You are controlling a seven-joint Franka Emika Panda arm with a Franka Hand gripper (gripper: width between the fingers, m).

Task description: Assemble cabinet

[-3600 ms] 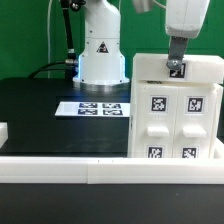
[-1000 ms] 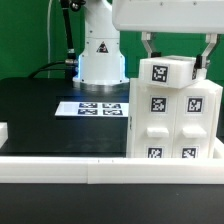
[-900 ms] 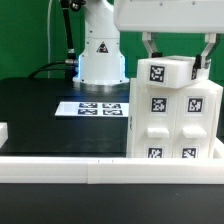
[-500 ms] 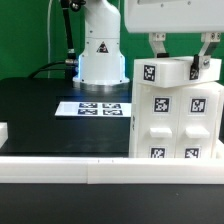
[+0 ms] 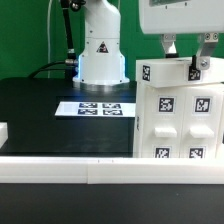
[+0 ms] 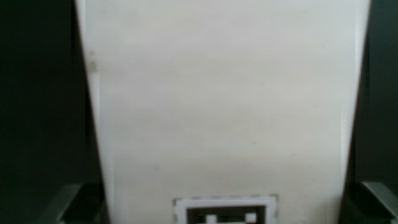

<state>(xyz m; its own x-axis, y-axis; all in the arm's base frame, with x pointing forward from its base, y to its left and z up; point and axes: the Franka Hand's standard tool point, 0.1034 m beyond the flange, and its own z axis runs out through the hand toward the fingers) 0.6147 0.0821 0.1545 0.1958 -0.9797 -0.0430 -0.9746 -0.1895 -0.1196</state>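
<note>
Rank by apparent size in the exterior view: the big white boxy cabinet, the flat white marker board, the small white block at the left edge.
1. White boxy cabinet, though nearest the camera.
2. Flat white marker board.
3. Small white block, partly cut off by the frame.
</note>
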